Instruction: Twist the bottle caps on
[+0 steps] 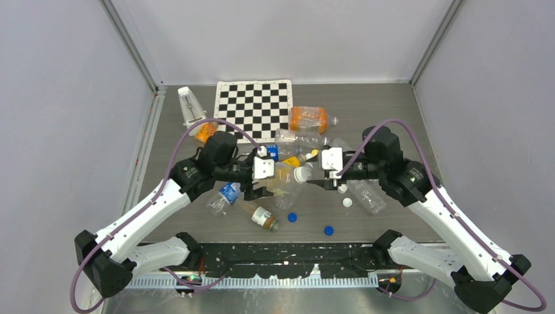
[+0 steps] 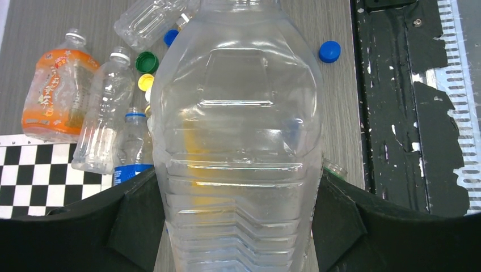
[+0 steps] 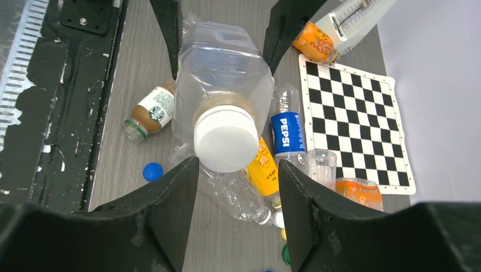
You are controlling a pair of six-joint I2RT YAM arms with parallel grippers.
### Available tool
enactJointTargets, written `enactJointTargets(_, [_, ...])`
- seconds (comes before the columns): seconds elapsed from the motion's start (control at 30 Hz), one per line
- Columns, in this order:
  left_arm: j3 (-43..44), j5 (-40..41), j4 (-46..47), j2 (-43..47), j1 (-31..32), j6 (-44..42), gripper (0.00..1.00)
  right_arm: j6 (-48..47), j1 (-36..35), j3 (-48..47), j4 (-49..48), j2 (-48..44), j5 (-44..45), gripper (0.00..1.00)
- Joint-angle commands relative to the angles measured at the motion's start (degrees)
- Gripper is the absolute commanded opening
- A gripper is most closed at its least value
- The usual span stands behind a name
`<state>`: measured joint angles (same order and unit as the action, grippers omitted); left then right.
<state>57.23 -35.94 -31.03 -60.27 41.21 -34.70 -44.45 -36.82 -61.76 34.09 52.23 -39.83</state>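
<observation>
Right wrist view: the white cap (image 3: 226,139) sits on the neck of the big clear bottle (image 3: 222,73). The left hand (image 2: 238,181) clamps that bottle by its body and holds it level, neck toward the right arm, presumably to brace it against twisting. The right hand (image 3: 237,164) straddles the cap, fingers apart; whether they pinch it I cannot tell. Loose blue caps (image 1: 292,217) lie on the surface (image 1: 393,124).
</observation>
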Motion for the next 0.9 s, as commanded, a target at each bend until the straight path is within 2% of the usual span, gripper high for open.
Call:
enactJointTargets(0.0, [3.1, -3.0, 0.7, -0.2, 0.1, -0.7, 0.00, -1.0, -1.6, -3.4, -1.8, 0.9, -3.1, 0.59])
enactJointTargets(0.27, [3.4, -3.4, 0.2, -0.2, 0.1, -0.9, 0.00, -0.9, -3.6, -3.7, -1.1, 2.2, -2.3, 0.55])
enactJointTargets(0.4, [3.3, -3.3, 0.4, 0.0, 0.1, -1.0, 0.00, 0.4, -3.7, -3.4, -1.2, 2.5, -1.3, 0.48])
enactJointTargets(0.47, [3.1, -3.0, 0.5, 0.0, 0.1, -1.2, 0.00, 3.8, -3.7, -3.3, -2.1, 2.6, -0.5, 0.35])
enactJointTargets(0.53, [2.7, -2.3, 1.1, 0.4, 0.1, -1.3, 0.00, 9.3, -3.7, -3.3, -3.4, 2.5, 0.7, 0.07])
enactJointTargets(0.57, [2.4, -1.8, 1.7, 0.7, 0.1, -1.3, 0.00, 10.8, -3.7, -3.3, -3.8, 2.5, 1.5, 0.04])
enactJointTargets(0.7, [0.7, 1.8, 6.2, 2.2, 0.1, 0.0, 0.00, 27.6, -3.7, -3.8, -7.1, 3.9, 4.3, 0.00])
enactJointTargets(0.83, [-0.9, 5.5, 9.5, 3.1, 0.2, 0.7, 0.00, 53.4, -3.5, -7.1, -7.0, 8.8, 13.3, 0.00])
enactJointTargets(0.87, [-1.2, 6.5, 10.2, 3.3, 0.3, 0.7, 0.00, 63.4, -3.5, -8.5, -5.1, 10.9, 17.7, 0.00])
